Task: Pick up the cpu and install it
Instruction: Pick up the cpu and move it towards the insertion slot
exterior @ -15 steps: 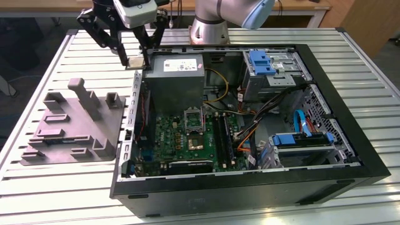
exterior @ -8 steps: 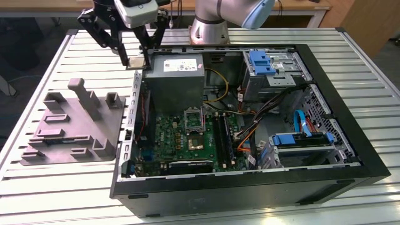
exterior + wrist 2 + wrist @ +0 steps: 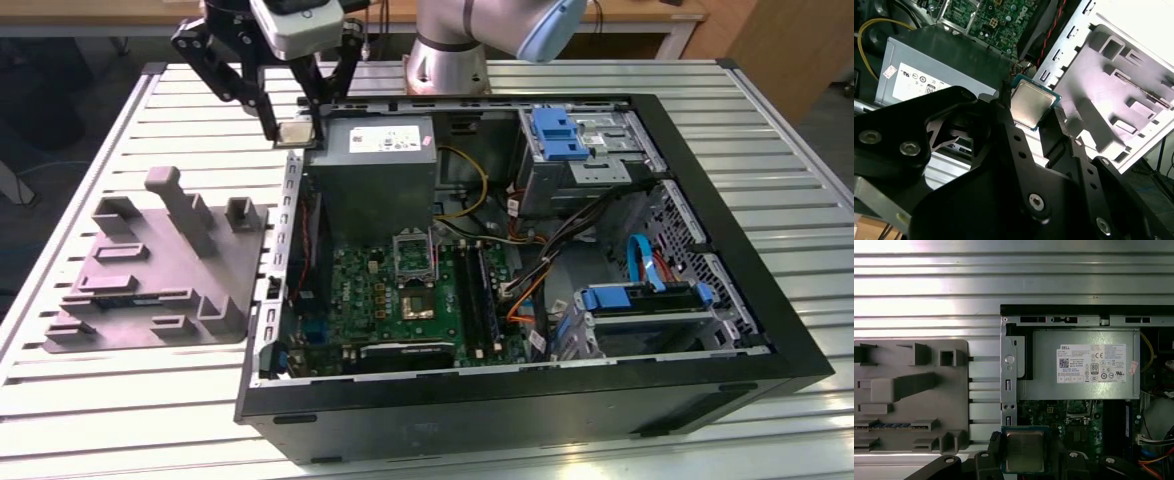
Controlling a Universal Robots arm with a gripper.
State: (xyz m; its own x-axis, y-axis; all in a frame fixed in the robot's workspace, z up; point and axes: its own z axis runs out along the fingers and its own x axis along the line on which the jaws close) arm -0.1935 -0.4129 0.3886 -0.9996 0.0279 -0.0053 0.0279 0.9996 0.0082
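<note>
The cpu (image 3: 296, 133) is a small square chip with a silver-grey top, held in the air by my gripper (image 3: 296, 126), which is shut on its edges. It hangs over the far corner of the open computer case (image 3: 747, 250), on the exterior view's left, beside the power supply (image 3: 380, 165). Both wrist views show the cpu (image 3: 1031, 104) (image 3: 1025, 451) pinched between the black fingers (image 3: 1002, 111) of the gripper (image 3: 1032, 113) (image 3: 1025, 456). The motherboard socket (image 3: 418, 300) lies lower in the case with its metal frame (image 3: 414, 250) flipped open.
A large grey moulded tray (image 3: 147, 270) (image 3: 909, 395) lies on the slatted metal table (image 3: 120, 400) at the exterior view's left of the case. Inside the case are cables (image 3: 574, 240), blue-tabbed drive bays (image 3: 561, 135) and the green motherboard (image 3: 367, 295).
</note>
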